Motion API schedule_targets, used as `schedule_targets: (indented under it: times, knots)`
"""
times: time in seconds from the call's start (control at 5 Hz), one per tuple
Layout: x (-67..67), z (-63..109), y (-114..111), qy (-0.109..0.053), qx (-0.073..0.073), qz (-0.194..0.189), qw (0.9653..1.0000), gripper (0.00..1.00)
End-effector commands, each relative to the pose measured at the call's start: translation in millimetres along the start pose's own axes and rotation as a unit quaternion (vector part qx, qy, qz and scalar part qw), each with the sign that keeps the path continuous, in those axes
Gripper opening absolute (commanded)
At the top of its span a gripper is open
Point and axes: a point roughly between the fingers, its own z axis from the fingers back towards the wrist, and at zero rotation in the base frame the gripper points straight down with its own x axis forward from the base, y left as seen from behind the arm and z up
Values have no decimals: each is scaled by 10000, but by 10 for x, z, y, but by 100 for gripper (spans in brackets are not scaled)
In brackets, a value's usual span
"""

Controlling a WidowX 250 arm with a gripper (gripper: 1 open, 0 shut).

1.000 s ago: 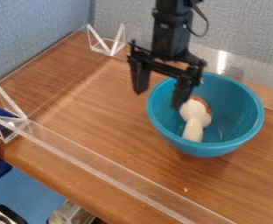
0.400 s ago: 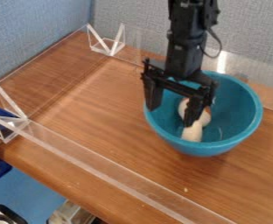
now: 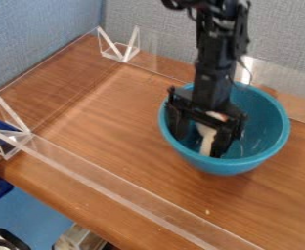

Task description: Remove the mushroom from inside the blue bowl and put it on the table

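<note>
pincer [image 3: 202,144] astride mushroom [image 3: 207,135], stem toward camera

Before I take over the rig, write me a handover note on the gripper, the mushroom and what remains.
Gripper: open, lowered into the blue bowl, fingers around the mushroom, no grip visible.
Mushroom: inside the bowl, partly hidden by the fingers.
Bowl: upright on the table.
Done: gripper brought to the mushroom.
Left: close on it, lift it out, put it on the table.

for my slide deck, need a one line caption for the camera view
Open gripper reaching down into the blue bowl, around the mushroom inside
</note>
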Motion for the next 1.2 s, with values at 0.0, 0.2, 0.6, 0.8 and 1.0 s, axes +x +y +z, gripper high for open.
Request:
schedule_targets:
  times: [0.0,0.2,0.6,0.8,1.0]
  knots:
    - [60,19,-6,-148,50,-43,9999,0]
    - [81,-19,-1,-145,71,-51,9999,0]
    - [96,-39,14,-157,113,-75,9998,0]
    - [101,-38,22,-166,138,-90,9997,0]
    - [104,-35,29,-175,163,-105,9997,0]
